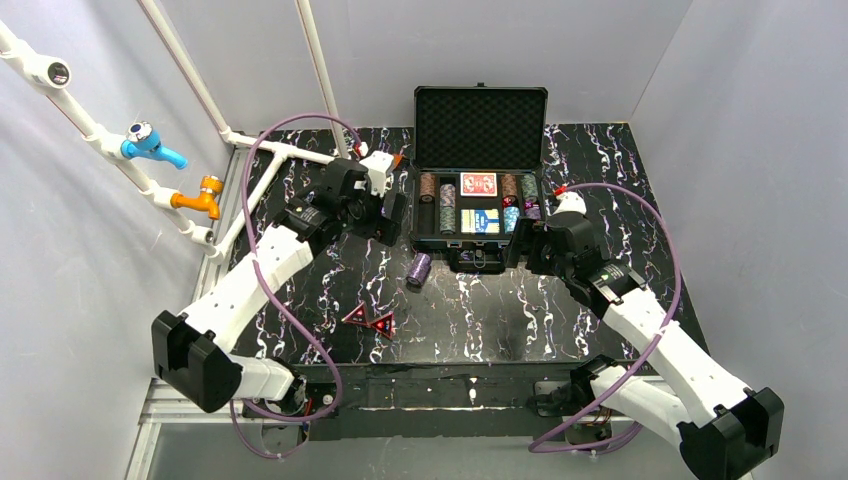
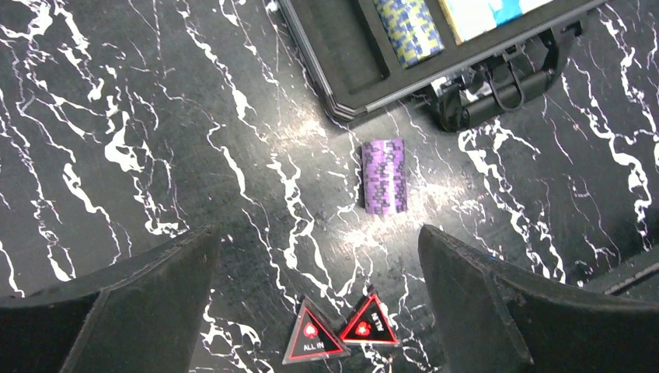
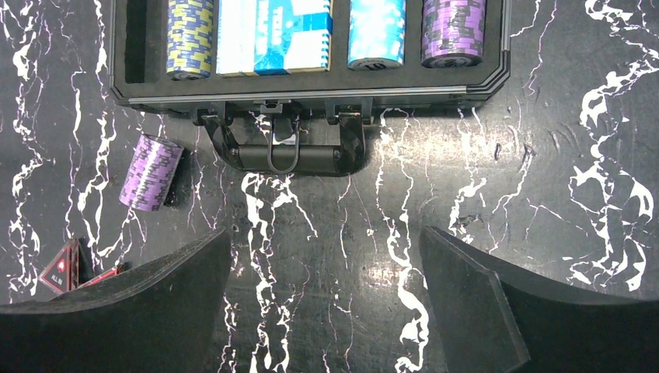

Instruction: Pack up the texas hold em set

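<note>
While the left end effector (image 2: 317,241) and right end effector (image 3: 322,237) are hanging open and empty beside the case (image 1: 480,120), the purple chip stack (image 2: 385,176) is lying sideways just off the case's front-left corner, likely needing pinching end to end so no chips are spilling.

The left red triangle (image 2: 313,342) reads "ALL IN" under a small red spade. The second triangle (image 2: 370,325) beside it has lettering too, turned and too blurred to read. The blue deck (image 3: 273,35) shows white print that looks like "TEXAS".
</note>
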Controlling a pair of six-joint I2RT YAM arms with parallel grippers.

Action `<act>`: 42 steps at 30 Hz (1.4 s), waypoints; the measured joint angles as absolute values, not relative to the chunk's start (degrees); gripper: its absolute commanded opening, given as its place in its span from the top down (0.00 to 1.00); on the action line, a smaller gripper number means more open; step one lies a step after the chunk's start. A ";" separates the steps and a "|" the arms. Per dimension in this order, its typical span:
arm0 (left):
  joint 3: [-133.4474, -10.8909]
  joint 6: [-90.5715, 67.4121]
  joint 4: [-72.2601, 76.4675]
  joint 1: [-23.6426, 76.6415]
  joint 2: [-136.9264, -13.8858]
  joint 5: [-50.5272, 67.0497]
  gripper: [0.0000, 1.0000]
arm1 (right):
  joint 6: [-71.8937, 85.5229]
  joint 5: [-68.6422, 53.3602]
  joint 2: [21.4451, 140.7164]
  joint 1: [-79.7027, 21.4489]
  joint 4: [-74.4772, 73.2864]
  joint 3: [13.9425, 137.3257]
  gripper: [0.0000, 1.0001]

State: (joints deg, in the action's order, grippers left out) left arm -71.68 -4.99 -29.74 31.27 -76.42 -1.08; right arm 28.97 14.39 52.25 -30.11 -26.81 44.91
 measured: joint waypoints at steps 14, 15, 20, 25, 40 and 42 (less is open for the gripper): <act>-65.04 -5.63 -31.88 31.59 -75.05 5.67 0.02 | 29.87 14.48 53.74 -30.11 -26.06 44.99 0.02; -65.04 -5.93 -31.88 31.73 -75.29 5.89 0.02 | 29.87 14.48 53.76 -30.11 -25.74 44.99 0.02; -65.06 -7.60 -31.86 32.56 -78.28 6.09 0.03 | 29.87 14.46 54.35 -30.11 -24.25 44.99 0.02; -65.21 -9.10 -31.88 33.30 -80.90 5.10 0.04 | 29.89 14.44 55.86 -30.11 -23.35 44.99 0.02; -65.30 -11.77 -27.88 34.04 -86.80 4.40 0.09 | 30.06 15.62 50.61 -30.11 -23.88 44.99 0.02; -65.30 -11.51 -27.05 34.33 -87.46 4.69 0.10 | 30.06 15.84 50.48 -30.11 -23.88 44.99 0.02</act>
State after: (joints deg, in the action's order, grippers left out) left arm -65.30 -11.51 -27.05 34.33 -87.46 4.69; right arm 30.06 15.84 50.48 -30.11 -23.88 44.99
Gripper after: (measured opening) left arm 0.916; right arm 0.981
